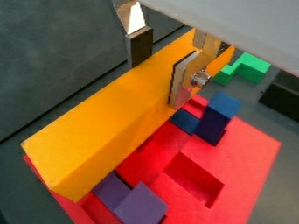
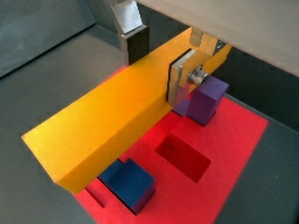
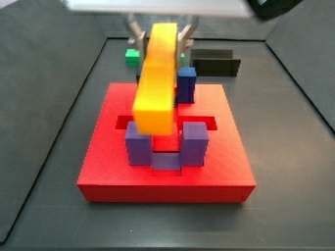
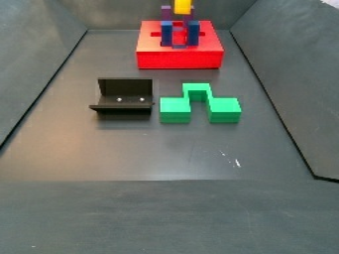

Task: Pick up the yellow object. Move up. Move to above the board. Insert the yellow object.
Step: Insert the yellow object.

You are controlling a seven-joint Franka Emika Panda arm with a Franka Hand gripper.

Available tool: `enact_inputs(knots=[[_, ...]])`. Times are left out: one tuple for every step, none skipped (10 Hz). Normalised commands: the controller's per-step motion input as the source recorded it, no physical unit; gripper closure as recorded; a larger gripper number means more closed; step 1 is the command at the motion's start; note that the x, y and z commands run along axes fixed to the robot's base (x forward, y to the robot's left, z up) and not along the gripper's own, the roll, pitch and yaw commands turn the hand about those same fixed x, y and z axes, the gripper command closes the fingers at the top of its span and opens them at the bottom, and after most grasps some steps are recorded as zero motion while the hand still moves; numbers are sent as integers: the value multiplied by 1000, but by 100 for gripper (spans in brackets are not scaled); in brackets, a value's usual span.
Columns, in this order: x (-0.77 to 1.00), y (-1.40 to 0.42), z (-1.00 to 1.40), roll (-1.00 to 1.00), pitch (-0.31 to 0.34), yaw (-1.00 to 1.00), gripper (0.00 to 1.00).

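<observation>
My gripper (image 1: 162, 63) is shut on the yellow object (image 1: 117, 122), a long yellow-orange bar, with one finger on each long side near the middle. Both wrist views show this grip, here in the second one (image 2: 159, 61). In a side view the bar (image 3: 160, 74) hangs lengthwise over the middle of the red board (image 3: 164, 176), above the purple block (image 3: 137, 145) and blue block (image 3: 187, 83). In a side view only the bar's end (image 4: 181, 6) shows, above the board (image 4: 181, 58). I cannot tell whether the bar touches the blocks.
The green notched block (image 4: 199, 104) and the dark fixture (image 4: 122, 97) sit on the grey floor away from the board. Both also show in a side view, green block (image 3: 132, 56) and fixture (image 3: 216, 64). Sloping grey walls enclose the floor.
</observation>
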Motion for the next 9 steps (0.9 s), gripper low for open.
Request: enact_inputs(knots=[[0,0,-246,-80,-116,0,100],[211,23,0,-153,-151,0,100],[237,31,0,-89,-109,26,100],[0,-77,-143,39,0,0,100],[0,-26,-109,51,34,0,100],[14,0,-94,67,37,0,100],[174,0,-140,69,27,0,100],[380,0,-6,0,0,0,100],[560,0,0,0,0,100,100]])
